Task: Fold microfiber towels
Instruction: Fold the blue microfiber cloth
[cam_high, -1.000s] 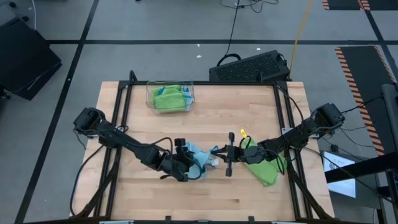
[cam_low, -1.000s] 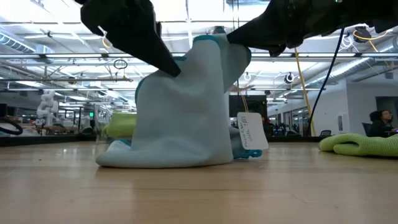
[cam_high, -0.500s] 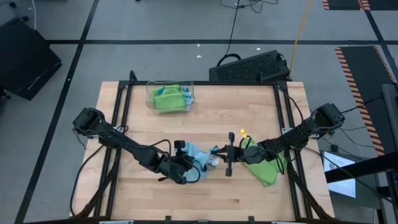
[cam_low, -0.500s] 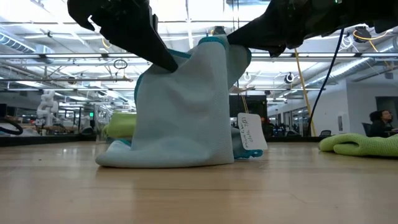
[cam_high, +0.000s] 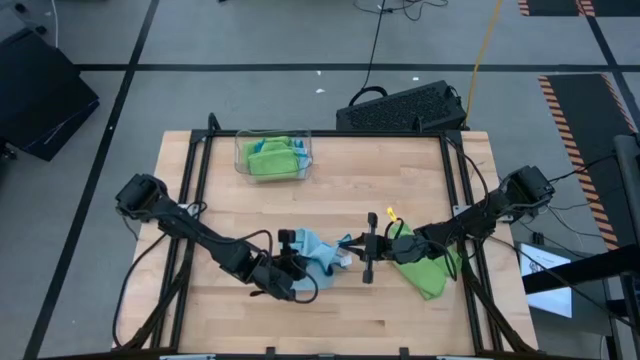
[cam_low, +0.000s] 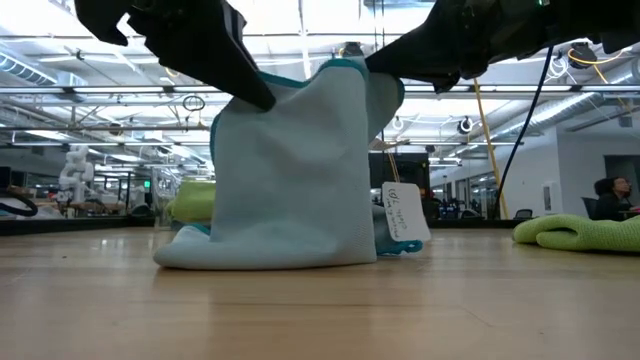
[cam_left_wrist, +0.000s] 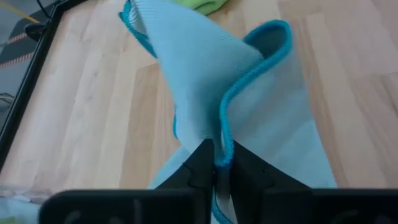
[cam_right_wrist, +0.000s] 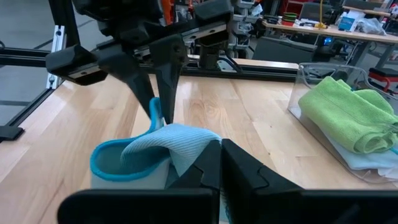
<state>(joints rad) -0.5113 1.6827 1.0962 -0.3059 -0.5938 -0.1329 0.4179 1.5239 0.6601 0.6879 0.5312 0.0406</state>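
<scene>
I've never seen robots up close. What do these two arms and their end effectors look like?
Both arms are dark, slim and jointed, with black cables looping alongside. The left end effector and the right end effector each end in two black, tapering, wedge-shaped fingers. No markings are legible.

soft ribbed blue cloth towel (cam_low: 290, 180), fuzzy green towel (cam_low: 580, 232), smooth pale wood table (cam_high: 400, 180), clear plastic tray (cam_high: 243, 152).

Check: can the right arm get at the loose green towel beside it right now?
Probably not yet. The green towel lies right under the right arm, nothing blocking it, but the right tool is shut on the blue towel, as is the left tool.
</scene>
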